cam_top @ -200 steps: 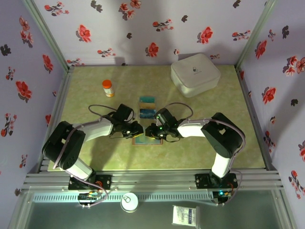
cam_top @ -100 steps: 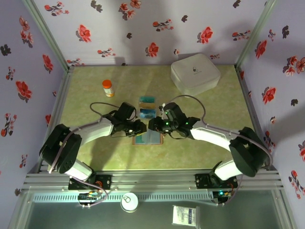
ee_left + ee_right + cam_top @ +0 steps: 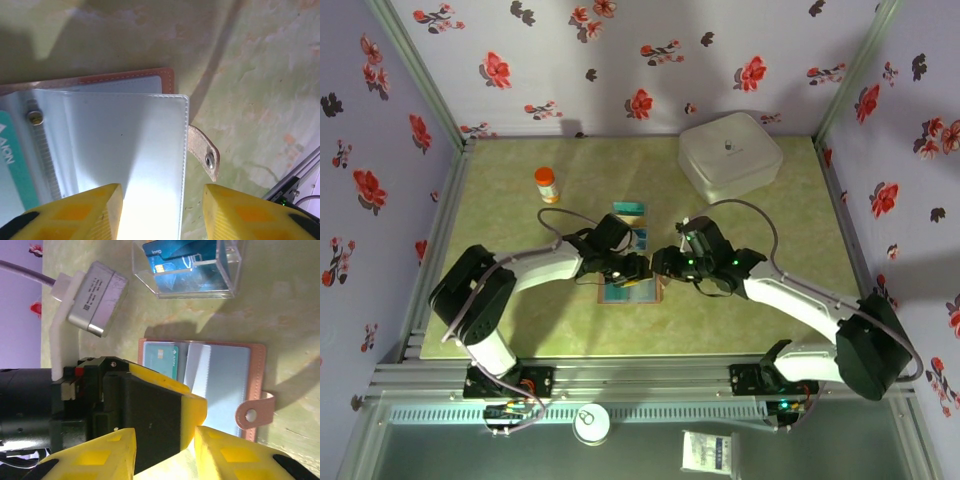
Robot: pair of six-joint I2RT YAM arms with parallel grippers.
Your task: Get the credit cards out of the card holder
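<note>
So we're mid-job here: the small brown leather-like bifold card holder [image 3: 632, 292] lies flat and open on the mottled green surface [image 3: 790, 240], right between the two arms, with its snap strap [image 3: 206, 156] sticking out to one side. A couple of blue credit cards [image 3: 182, 262] already sit in the clear plastic tray [image 3: 227, 270] just behind it. One teal card [image 3: 161, 360] is still tucked in a pocket of the holder, next to the clear plastic sleeves [image 3: 130, 150]. The left pincer [image 3: 160, 210] hovers low over the sleeves with its yellow fingers apart and nothing gripped, so we'd call it fairly wide and empty. The right pincer [image 3: 165, 442] is parted and empty too, hanging just beside the left one near the holder. We reckon the step in hand is going for that teal card. The next move needs one pincer to pin the holder or keep the sleeve aside. The other then catches the card's exposed edge and slides it out along the pocket. It's a thin card on slick plastic, so we'd go with a shallow angle and a light pinch. We can't tell whether more cards hide under the sleeves.
</note>
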